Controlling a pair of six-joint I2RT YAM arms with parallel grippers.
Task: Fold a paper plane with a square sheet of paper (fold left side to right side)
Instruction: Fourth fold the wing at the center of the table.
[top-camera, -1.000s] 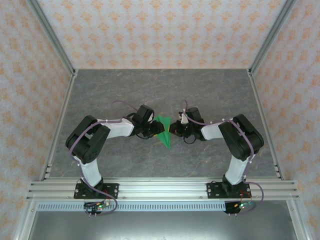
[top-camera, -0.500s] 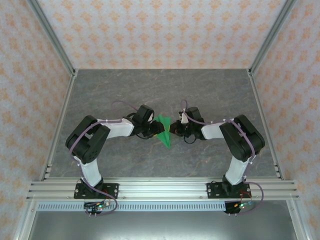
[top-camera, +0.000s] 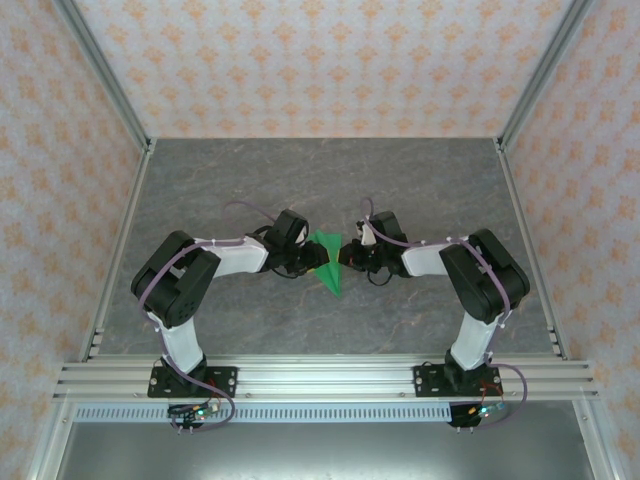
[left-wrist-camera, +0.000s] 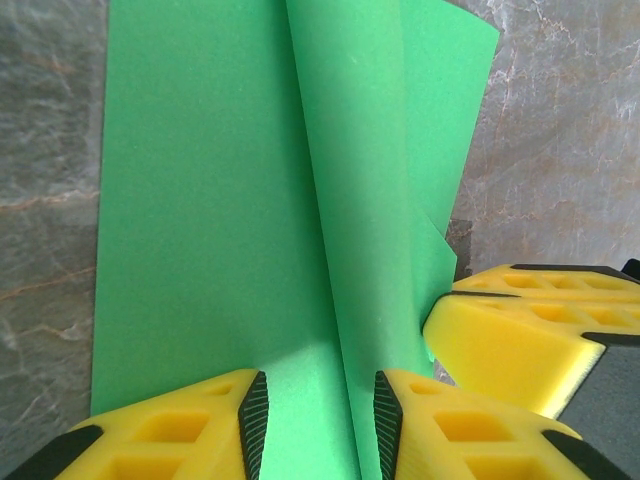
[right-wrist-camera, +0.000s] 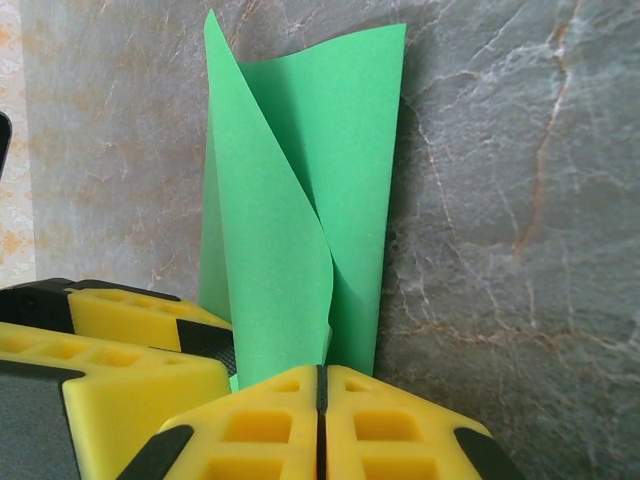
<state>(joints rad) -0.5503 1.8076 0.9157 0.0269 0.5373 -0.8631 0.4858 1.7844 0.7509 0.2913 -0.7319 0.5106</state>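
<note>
A partly folded green paper (top-camera: 327, 262) lies on the grey marbled worktop (top-camera: 330, 180), its pointed end toward the arm bases. Over the last second almost nothing has moved. The right hand (top-camera: 347, 257) has stayed in place at the paper's right, and the paper keeps its shape. That hand is clenched on the paper's edge, pads pressed together. The left hand (top-camera: 310, 262), on the paper's left, has its jaws apart, straddling a raised fold without pinching it. The flap stands curled up rather than flat, so the fold looks paused mid-step, its crease not yet pressed down.
</note>
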